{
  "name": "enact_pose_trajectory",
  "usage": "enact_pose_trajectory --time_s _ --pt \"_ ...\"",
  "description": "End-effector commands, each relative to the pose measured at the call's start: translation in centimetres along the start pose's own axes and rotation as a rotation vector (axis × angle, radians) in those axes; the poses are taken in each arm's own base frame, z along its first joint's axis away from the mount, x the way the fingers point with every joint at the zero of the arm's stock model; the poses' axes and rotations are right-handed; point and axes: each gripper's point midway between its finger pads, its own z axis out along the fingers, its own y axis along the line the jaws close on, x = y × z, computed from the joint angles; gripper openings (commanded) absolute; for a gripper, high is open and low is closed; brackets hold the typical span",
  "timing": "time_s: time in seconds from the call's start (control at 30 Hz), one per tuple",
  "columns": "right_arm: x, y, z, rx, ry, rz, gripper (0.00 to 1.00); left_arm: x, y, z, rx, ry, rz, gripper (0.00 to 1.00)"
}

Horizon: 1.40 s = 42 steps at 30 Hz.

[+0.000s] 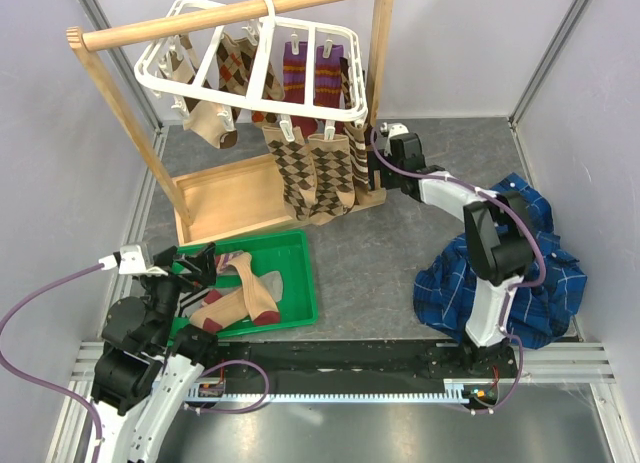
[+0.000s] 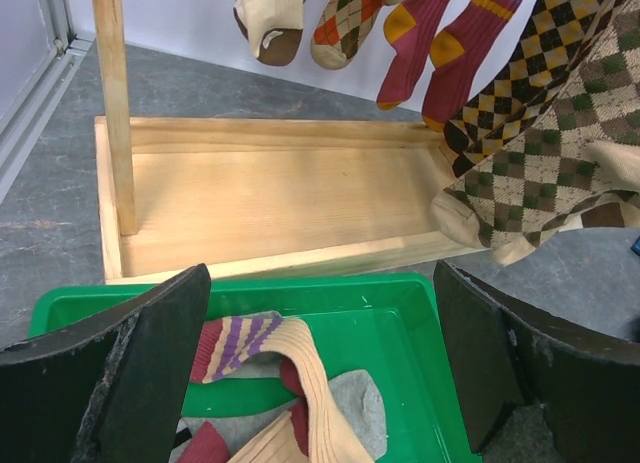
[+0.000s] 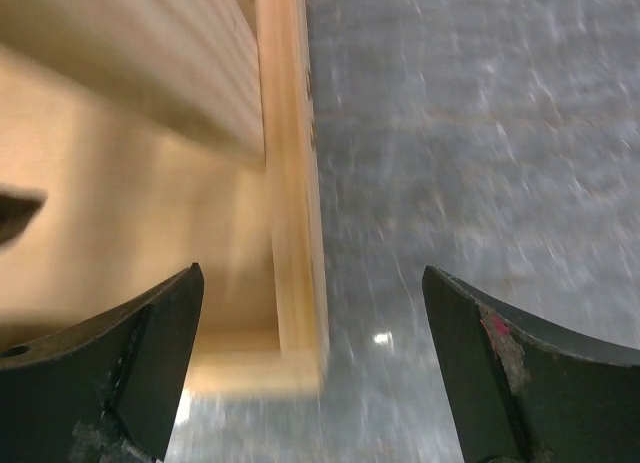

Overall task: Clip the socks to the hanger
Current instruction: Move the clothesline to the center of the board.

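Several socks point(image 1: 243, 295), tan with maroon toes and cuffs and grey ones, lie heaped in a green tray point(image 1: 301, 268). In the left wrist view a tan sock point(image 2: 318, 393) lies over a grey one point(image 2: 375, 403). The white grid hanger point(image 1: 262, 65) hangs from the wooden rail, with argyle, maroon striped and tan socks clipped under it. My left gripper point(image 1: 192, 267) is open and empty well above the tray's left part point(image 2: 322, 279). My right gripper point(image 1: 379, 169) is open and empty, low beside the stand's right base corner point(image 3: 312, 275).
The wooden rail stand point(image 1: 233, 196) with its shallow base tray stands at the back; its right post is next to my right gripper. A blue plaid cloth point(image 1: 535, 258) lies crumpled at the right around the right arm. Grey walls close in on both sides.
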Motion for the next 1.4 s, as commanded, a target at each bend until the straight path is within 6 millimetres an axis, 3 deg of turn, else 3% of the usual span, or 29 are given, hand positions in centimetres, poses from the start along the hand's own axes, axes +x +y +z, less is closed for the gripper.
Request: enact_pose_trajectory --time_s 0.0,0.1,0.27,0.6,0.8,1.2,1.3,1.37 --pt "-1.6 0.3 2.8 0.026 -0.033 -0.012 0.98 -0.8 0.5 -0.1 -0.026 -0.035 0.004 0.99" --pt "-0.6 -1.1 3.5 0.102 0.016 -0.026 0.98 -0.8 0.7 -0.1 -0.036 -0.037 0.0 0.99" --pt "0.2 -4.9 2.1 0.235 0.079 -0.133 0.98 -0.6 0.6 0.0 -0.033 -0.027 0.007 0.99" --pt "1.2 -17.0 -1.3 0.423 0.156 -0.154 0.98 -0.5 0.6 0.2 -0.034 -0.019 0.014 0.99" --pt "1.0 -22.1 -3.2 0.461 0.169 -0.186 0.98 -0.4 0.4 0.3 -0.026 -0.008 0.019 0.99" --pt "-1.4 -36.5 -10.1 0.727 0.025 0.071 0.98 0.2 0.1 0.8 -0.021 0.023 0.033 0.99" --pt "-2.4 -38.2 -11.1 0.755 -0.022 0.142 0.98 0.2 0.1 0.9 -0.019 0.028 0.034 0.99" --pt "-3.9 -37.8 -11.4 0.725 -0.057 0.148 0.98 0.5 -0.2 1.1 -0.013 0.043 0.032 0.99"
